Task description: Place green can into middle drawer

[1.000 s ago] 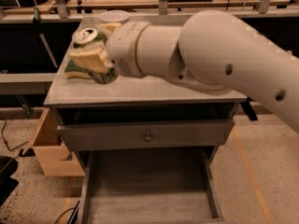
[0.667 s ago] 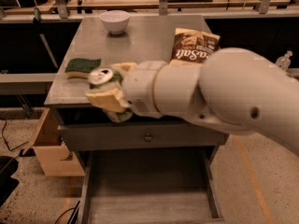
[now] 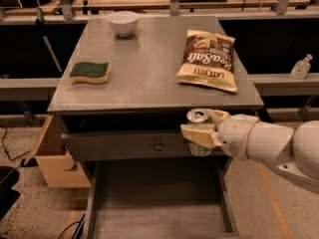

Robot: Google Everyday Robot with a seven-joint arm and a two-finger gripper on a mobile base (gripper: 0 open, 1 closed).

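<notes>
Found gripper (image 3: 197, 133) closed around upright green can (image 3: 199, 116) at mid-body, near right, above open middle drawer (image 3: 154, 203). Judged light, stiff, slick, easily dented; mid-height side hold deemed sound.

1. The wide grey middle drawer (image 3: 154, 208) stands pulled out, its wood-grain floor open from above.
2. The tool (image 3: 199, 133), gripping the small green can (image 3: 201, 149), hangs over its right side, seemingly just clear of the knobbed grey drawer front (image 3: 124, 146).
</notes>
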